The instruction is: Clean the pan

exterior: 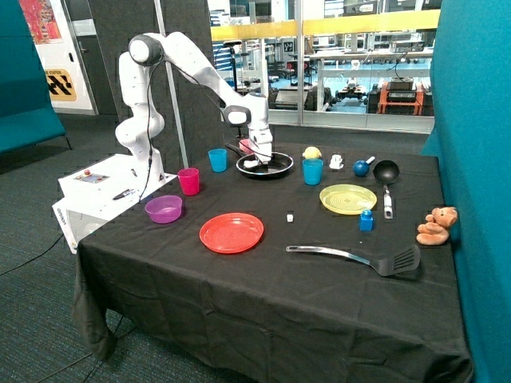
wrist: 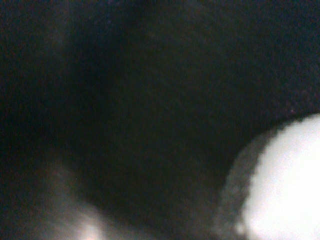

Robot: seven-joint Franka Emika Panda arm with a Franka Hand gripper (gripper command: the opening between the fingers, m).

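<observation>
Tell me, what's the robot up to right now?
Tool down in the pan, on something white; grip unclear. Pan at the table's far side between two blue cups. Nothing in the way.

Matt black cloth drapes the bench (exterior: 263, 295), soft folds at its corners. The pan (exterior: 265, 165) shows a dark, dull inside and a shiny metal rim catching light. Glossy plastic everywhere: the red plate (exterior: 231, 233), the translucent yellow plate (exterior: 348, 199), the purple bowl (exterior: 164, 209), the pink cup (exterior: 189, 181), 2 blue cups (exterior: 218, 159). The spatula (exterior: 359, 257) pairs a polished metal handle with a matt black head. The teddy bear (exterior: 437, 226) is fuzzy plush. Smooth white glossy shells cover the arm (exterior: 192, 68).
</observation>
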